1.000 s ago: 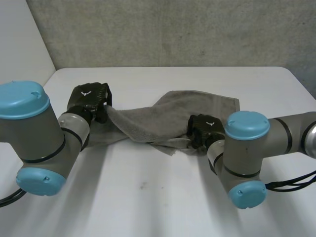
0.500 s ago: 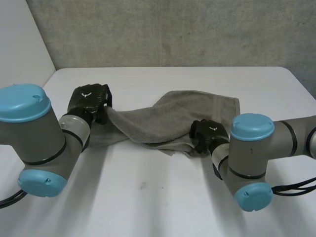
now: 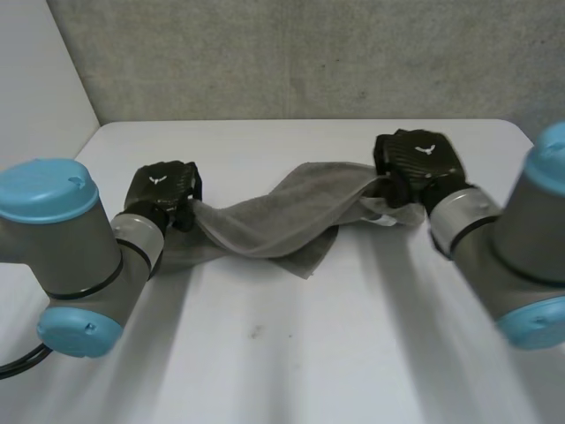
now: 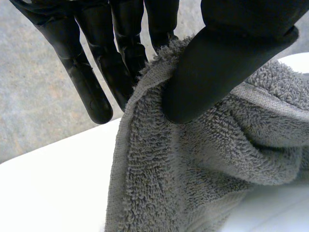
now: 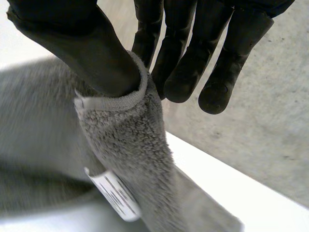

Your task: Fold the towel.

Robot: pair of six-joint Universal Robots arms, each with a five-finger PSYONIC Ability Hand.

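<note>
Two black robot hands are holding a grey towel [image 3: 274, 221] stretched between them over the white table [image 3: 265, 353], with its slack middle sagging to the surface. In the head view, the left hand [image 3: 161, 187] is gripping one end and the right hand [image 3: 417, 159] the other, farther back. The left wrist view is showing a thumb [image 4: 212, 72] pinching the towel's edge against the fingers [image 4: 125, 53]. The right wrist view is revealing a like pinch at a hemmed corner, with a white label [image 5: 113, 193] hanging just below.
</note>
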